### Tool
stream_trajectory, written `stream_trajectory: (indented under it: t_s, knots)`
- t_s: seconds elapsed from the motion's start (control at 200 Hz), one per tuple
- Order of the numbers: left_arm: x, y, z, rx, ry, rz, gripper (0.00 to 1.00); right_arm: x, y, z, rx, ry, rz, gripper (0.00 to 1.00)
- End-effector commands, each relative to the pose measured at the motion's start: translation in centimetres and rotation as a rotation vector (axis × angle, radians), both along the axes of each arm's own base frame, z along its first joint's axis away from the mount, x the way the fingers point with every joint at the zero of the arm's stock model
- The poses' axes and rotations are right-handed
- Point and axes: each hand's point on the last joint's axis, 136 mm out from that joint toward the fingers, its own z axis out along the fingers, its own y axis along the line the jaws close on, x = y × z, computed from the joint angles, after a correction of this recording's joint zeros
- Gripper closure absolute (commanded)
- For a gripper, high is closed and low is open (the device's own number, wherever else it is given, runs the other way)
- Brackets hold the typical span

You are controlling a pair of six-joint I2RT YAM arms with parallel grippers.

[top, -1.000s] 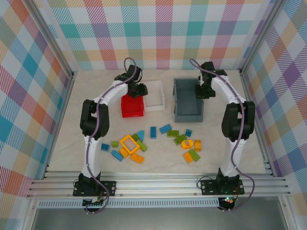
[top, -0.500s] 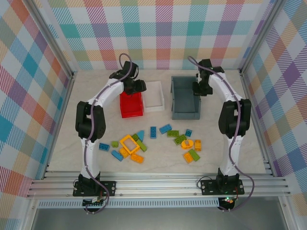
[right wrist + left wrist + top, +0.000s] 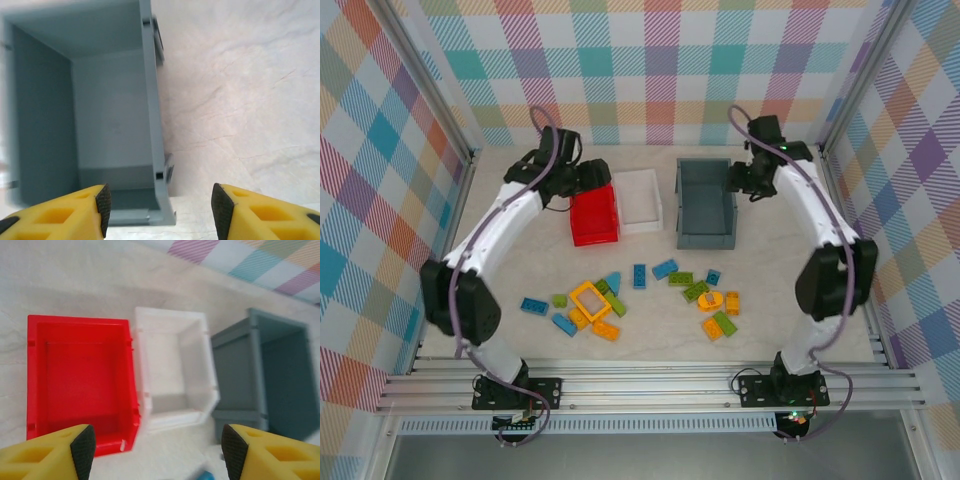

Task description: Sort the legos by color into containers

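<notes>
Both the left gripper and right gripper hang released and empty. The red bin and white bin lie just ahead of the left, the grey bin ahead of the right. The legos lie well behind both. They look light, rigid and slick, so pinch smooth opposite sides.

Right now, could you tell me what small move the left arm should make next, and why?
Probably bring the left gripper toward the legos: its jaws stand open and empty by the red bin, which looks bare inside, while they lie on the table.
</notes>
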Motion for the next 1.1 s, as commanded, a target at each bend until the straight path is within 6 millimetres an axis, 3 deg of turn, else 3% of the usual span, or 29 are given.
stream_trajectory:
  t_s: [0.0,0.11,0.2,0.3,0.455,0.575,0.735,0.955,1.095]
  knots:
    - [-4.5,-0.9,1.9,-0.042,-0.028,-0.039,0.29,-4.1,1.3,3.3,0.092,-0.066,-0.049,0.43]
    - [-9.7,-1.5,2.6,-0.067,-0.023,-0.08,0.29,-8.9,3.6,3.1,0.13,-0.065,-0.02,0.43]
    - [-13.7,-1.8,2.0,-0.074,0.003,-0.102,0.27,-12.8,5.3,1.7,0.134,-0.028,0.03,0.44]
    - [-17.5,-2.5,0.6,-0.105,0.047,-0.12,0.27,-16.7,5.9,0.1,0.125,0.027,0.04,0.45]
    - [-22.0,-4.8,-2.0,-0.09,0.081,-0.182,0.27,-22.3,6.7,-3.4,0.132,0.132,0.017,0.48]
    - [-24.4,-6.5,-3.9,-0.076,0.083,-0.213,0.28,-25.4,7.7,-6.4,0.109,0.19,0.037,0.48]
    - [-26.8,-7.1,-5.0,-0.068,0.055,-0.212,0.29,-27.8,7.8,-9.2,0.053,0.244,0.047,0.48]
    - [-28.3,-7.7,-5.7,-0.119,0.025,-0.23,0.28,-28.1,8.2,-10.7,0.068,0.263,0.034,0.47]
    - [-28.5,-7.7,-6.0,-0.113,0.035,-0.233,0.28,-28.8,8.4,-12.9,0.037,0.328,0.056,0.46]
